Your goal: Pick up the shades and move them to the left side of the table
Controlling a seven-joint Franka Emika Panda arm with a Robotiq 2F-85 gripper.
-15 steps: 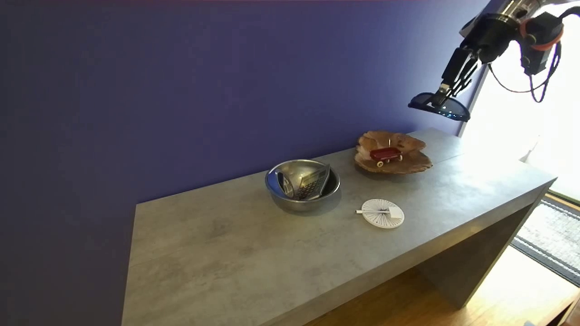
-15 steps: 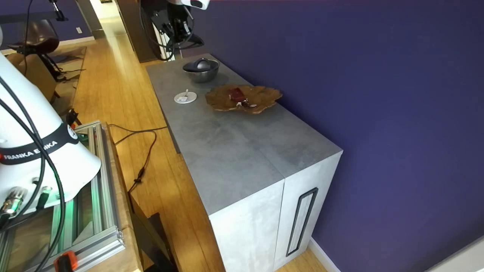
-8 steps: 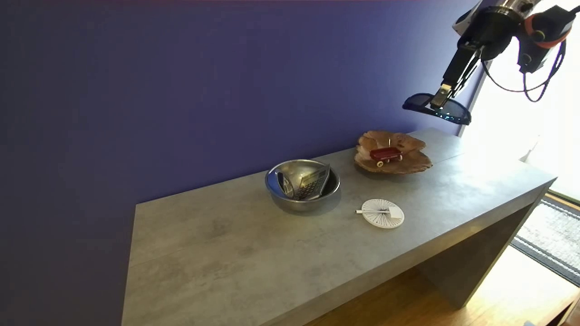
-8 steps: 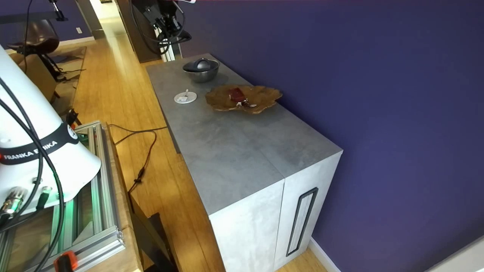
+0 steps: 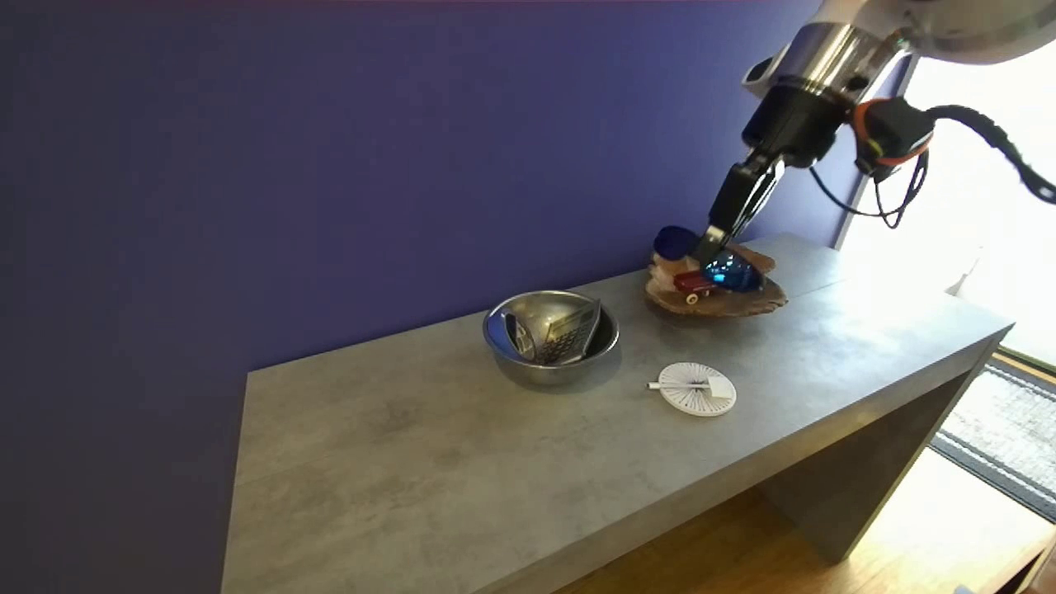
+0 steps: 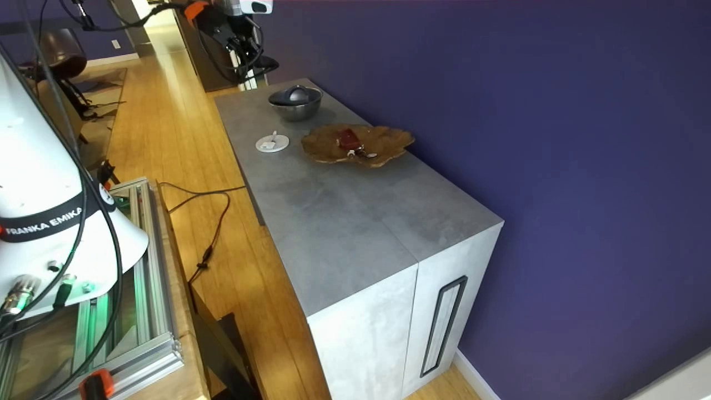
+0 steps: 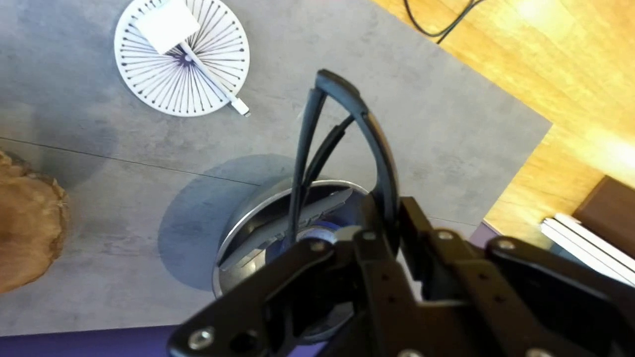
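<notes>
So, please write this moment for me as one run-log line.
tool: closed on shades | shades: aloft over table | steel bowl, white disc: on table | status: held, not yet placed

Tool slanted downward; fingers pinched tight

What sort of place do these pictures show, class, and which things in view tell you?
Probably a home, though an office is possible: a wooden floor, a brown chair in the background, and a red toy wagon in a brown dish on the grey table.
</notes>
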